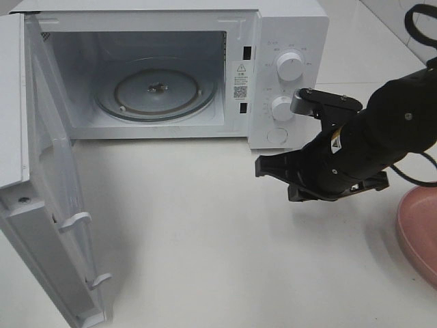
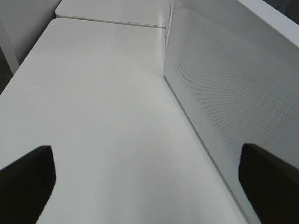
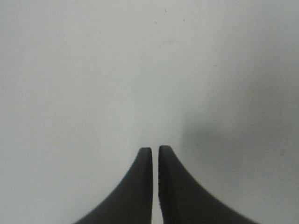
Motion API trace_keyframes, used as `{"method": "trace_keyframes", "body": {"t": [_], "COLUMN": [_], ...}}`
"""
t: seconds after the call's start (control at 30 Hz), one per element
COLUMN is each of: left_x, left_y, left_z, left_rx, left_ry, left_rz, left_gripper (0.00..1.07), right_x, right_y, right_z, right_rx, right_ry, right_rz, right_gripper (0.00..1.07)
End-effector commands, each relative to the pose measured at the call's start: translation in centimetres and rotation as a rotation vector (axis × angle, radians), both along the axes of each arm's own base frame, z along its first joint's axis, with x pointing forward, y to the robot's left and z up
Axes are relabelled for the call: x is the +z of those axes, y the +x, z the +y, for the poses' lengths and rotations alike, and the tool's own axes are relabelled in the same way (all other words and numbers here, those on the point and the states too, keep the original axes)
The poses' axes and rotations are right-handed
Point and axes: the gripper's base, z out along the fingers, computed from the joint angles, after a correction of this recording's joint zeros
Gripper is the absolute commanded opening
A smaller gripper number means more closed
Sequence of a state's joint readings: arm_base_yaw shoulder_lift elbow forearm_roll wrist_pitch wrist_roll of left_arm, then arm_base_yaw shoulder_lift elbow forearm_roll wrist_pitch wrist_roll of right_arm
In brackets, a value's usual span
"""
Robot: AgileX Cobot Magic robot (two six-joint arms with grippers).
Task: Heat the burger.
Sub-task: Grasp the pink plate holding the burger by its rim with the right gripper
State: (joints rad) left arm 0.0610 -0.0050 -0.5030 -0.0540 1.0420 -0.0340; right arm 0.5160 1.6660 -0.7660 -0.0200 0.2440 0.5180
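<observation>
The burger is out of view in all three views. My right gripper [image 1: 261,166] hovers above the white table in front of the microwave's control panel, pointing left. In the right wrist view the right gripper [image 3: 155,150] is shut, a hairline gap between its dark fingers, nothing held and only bare table beneath. The left gripper [image 2: 149,186] stands open and empty over the table, with one fingertip [image 2: 25,179] far from the other. It sits beside the microwave's dotted white door panel [image 2: 224,84]. The left arm does not show in the exterior high view.
The white microwave [image 1: 287,27] stands at the back with its door [image 1: 41,171] swung wide to the left and a bare glass turntable [image 1: 157,89] inside. A pink plate [image 1: 420,229] shows partly at the right edge. Two knobs [image 1: 290,66] face my right arm.
</observation>
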Motion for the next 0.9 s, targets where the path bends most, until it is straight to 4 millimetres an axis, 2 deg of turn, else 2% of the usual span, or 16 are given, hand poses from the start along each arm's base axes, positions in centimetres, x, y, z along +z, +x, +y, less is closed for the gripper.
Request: {"method": "trace_keyframes", "body": {"t": [0.03,0.13,0.23,0.33,0.4,0.43,0.5,0.53,0.57,0.6,0.63,0.67,0.7,0.73,0.77,0.9], "left_x": [-0.1,-0.1,-0.1,-0.1,-0.1,-0.1,-0.1,-0.1,-0.1,-0.1,-0.1,-0.1,-0.1,-0.1,-0.1,-0.1], "left_y": [-0.3,-0.3,-0.3,-0.3,-0.3,-0.3,-0.3,-0.3,-0.3,-0.3,-0.3,-0.3,-0.3,-0.3,-0.3,-0.3], "left_z": [0.0,0.0,0.0,0.0,0.0,0.0,0.0,0.0,0.0,0.0,0.0,0.0,0.0,0.0,0.0,0.0], "left_rx": [-0.002,-0.002,-0.002,-0.002,-0.002,-0.002,-0.002,-0.002,-0.002,-0.002,-0.002,-0.002,-0.002,-0.002,-0.002,-0.002], "left_ry": [0.0,0.0,0.0,0.0,0.0,0.0,0.0,0.0,0.0,0.0,0.0,0.0,0.0,0.0,0.0,0.0], "left_rz": [-0.027,-0.027,-0.027,-0.027,-0.027,-0.027,-0.027,-0.027,-0.027,-0.027,-0.027,-0.027,-0.027,-0.027,-0.027,-0.027], "left_gripper": [1.0,1.0,1.0,1.0,1.0,1.0,1.0,1.0,1.0,1.0,1.0,1.0,1.0,1.0,1.0,1.0], "right_x": [1.0,2.1,2.3,2.9,3.5,3.5,4.3,4.3,4.6,5.0,5.0,5.2,5.2,5.3,5.3,5.2], "right_y": [-0.9,-1.8,-1.9,-2.6,-3.3,-3.3,-4.1,-4.1,-4.2,-4.4,-4.4,-4.4,-4.4,-4.2,-4.1,-4.0], "right_z": [-1.1,-1.9,-2.1,-2.5,-3.0,-3.0,-3.4,-3.4,-3.5,-3.7,-3.7,-3.9,-3.9,-4.4,-5.1,-6.1], "right_rx": [0.115,0.152,0.156,0.192,0.265,0.265,0.328,0.328,0.336,0.341,0.341,0.341,0.341,0.32,0.295,0.256], "right_ry": [-0.122,-0.19,-0.197,-0.23,-0.276,-0.276,-0.31,-0.31,-0.312,-0.318,-0.318,-0.326,-0.326,-0.33,-0.336,-0.342], "right_rz": [0.033,0.073,0.078,0.107,0.144,0.144,0.168,0.168,0.162,0.148,0.148,0.142,0.142,0.147,0.168,0.201], "right_gripper": [0.08,0.13,0.14,0.2,0.29,0.29,0.53,0.53,0.6,0.74,0.74,0.81,0.81,0.91,0.97,0.97]}}
